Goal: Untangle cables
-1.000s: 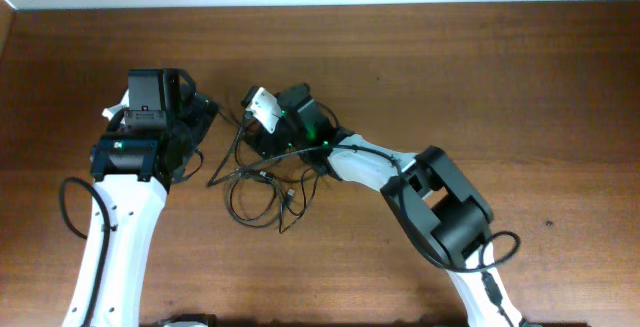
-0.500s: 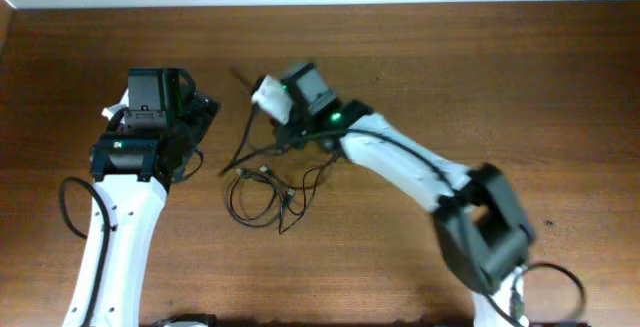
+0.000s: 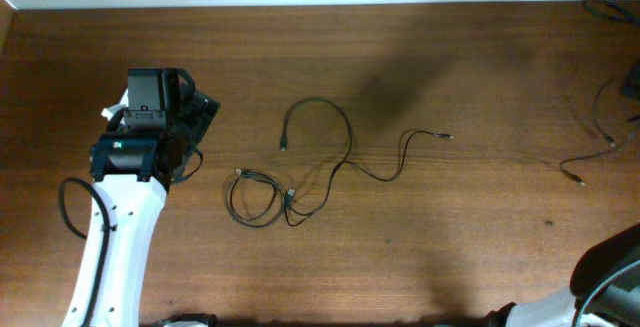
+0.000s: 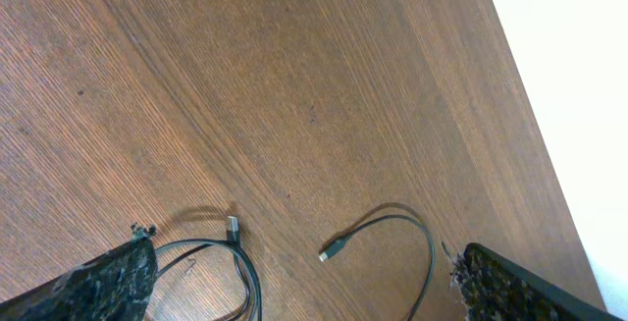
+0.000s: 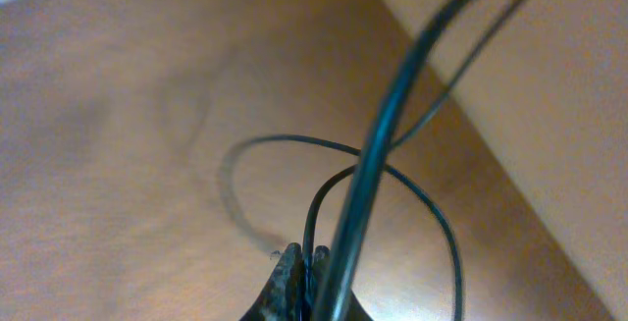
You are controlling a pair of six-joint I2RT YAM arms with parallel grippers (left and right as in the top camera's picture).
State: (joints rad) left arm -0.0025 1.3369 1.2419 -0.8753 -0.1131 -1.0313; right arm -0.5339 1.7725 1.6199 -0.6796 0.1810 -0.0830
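Observation:
Several thin black cables lie on the brown table. A small coil (image 3: 254,198) sits in the middle. A longer cable (image 3: 345,139) arcs out of it, and its plug (image 3: 446,137) points right. My left gripper (image 3: 197,135) stands open just left of them. In the left wrist view, its fingers (image 4: 110,282) flank the coil's plug (image 4: 233,228) and another plug end (image 4: 330,253) without touching either. My right gripper (image 5: 306,254) is shut on a thin cable (image 5: 316,203) that loops up past the camera. That cable's ends hang at the far right.
The table's (image 3: 450,57) back edge meets a pale wall along the top. My left arm (image 3: 115,227) runs down the left side. Part of my right arm (image 3: 612,272) shows at the bottom right corner. A thick black base cable (image 3: 68,207) loops beside the left arm.
My right arm has swung from the middle tangle to the far right, out of the overhead view, and shut on a cable. One cable now lies stretched out. The left arm is still.

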